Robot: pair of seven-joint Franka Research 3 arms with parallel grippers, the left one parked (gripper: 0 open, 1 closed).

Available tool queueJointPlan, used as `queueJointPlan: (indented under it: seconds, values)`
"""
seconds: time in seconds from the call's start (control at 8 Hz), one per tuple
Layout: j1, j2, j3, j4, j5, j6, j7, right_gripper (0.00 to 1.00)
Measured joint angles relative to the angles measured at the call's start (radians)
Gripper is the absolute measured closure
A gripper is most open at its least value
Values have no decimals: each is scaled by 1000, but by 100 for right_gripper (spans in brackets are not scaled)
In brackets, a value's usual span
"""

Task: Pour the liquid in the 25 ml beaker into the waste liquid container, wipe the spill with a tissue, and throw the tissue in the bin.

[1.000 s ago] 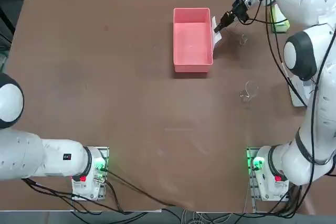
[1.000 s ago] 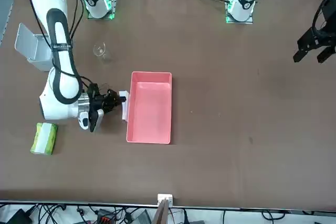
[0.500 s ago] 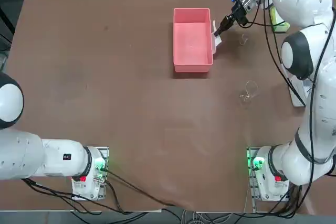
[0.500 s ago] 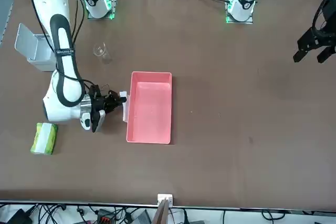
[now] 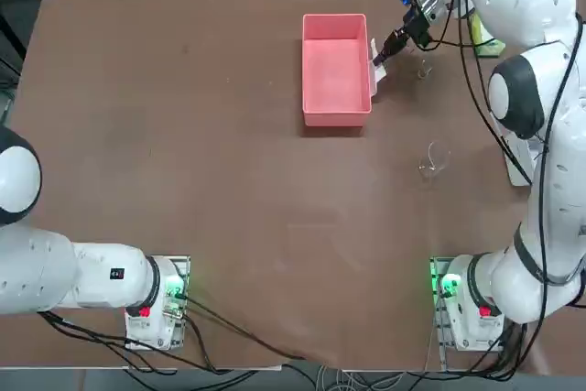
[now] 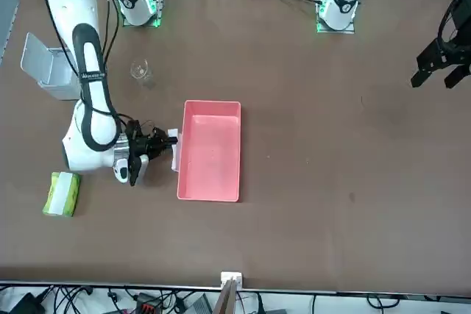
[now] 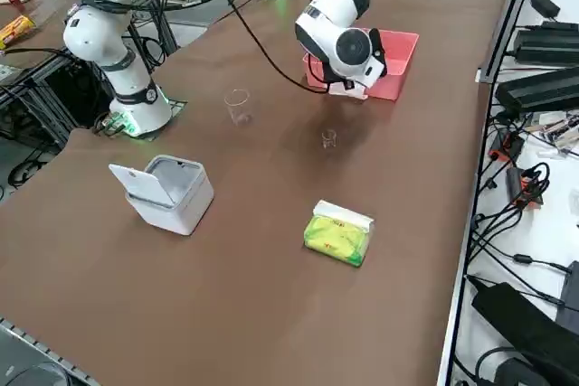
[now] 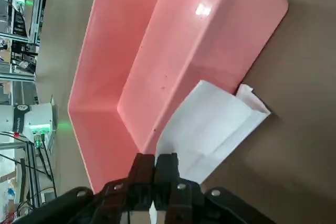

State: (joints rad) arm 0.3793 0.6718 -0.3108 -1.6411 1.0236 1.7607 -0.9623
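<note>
Right gripper (image 8: 154, 162) closed on crumpled white paper tissue (image 8: 210, 132), beside long wall of pink rectangular plastic tray (image 8: 178, 85); small clear glass beaker (image 7: 328, 138) upright on brown surface (image 7: 271, 268).

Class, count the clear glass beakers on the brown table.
2: the small beaker, between the tissue pack and the pink tray; the larger beaker, on the bin's side.

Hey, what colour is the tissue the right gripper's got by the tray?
White; the tissue shows best from the right wrist.
</note>
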Motion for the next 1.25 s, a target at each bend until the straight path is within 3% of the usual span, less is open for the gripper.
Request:
queueJointPlan:
  seconds: [1.25]
  values:
    - [26,68,1,0,0,58,-57,97]
